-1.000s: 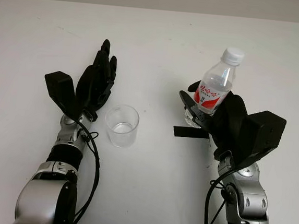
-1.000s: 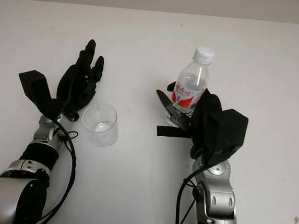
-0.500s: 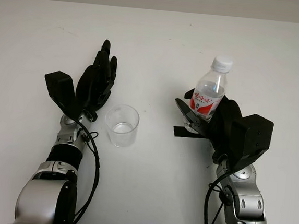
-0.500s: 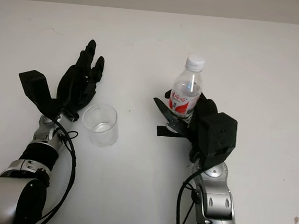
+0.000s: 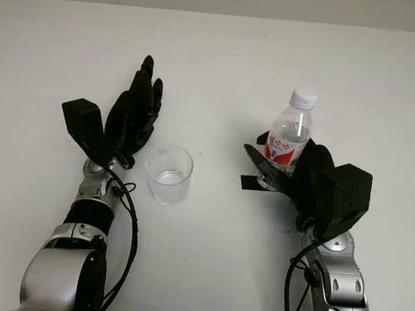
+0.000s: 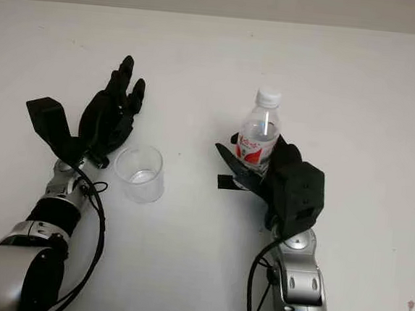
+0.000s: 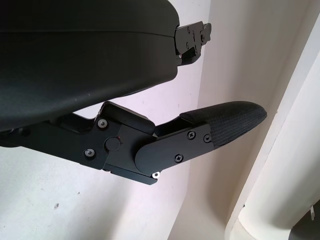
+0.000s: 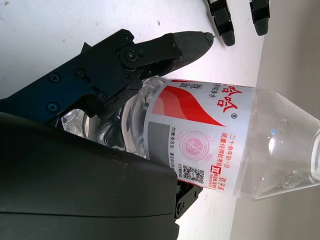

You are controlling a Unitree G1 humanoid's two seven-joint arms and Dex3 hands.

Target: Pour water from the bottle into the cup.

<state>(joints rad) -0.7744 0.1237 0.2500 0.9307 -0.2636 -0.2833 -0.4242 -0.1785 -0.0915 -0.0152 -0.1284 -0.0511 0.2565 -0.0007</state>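
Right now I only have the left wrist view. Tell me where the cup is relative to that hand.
Observer: The cup stands on the table just beside the left hand, toward the robot's right; the hand is open and not touching it.
Operator: Report the bottle.
Observer: The right hand grips the bottle around its lower body, upright.
Operator: Confirm the cap.
Observer: A white cap is on the bottle.
Operator: Check the cup's contents.
Observer: It is clear, with perhaps a little water at the bottom; I cannot tell for sure.
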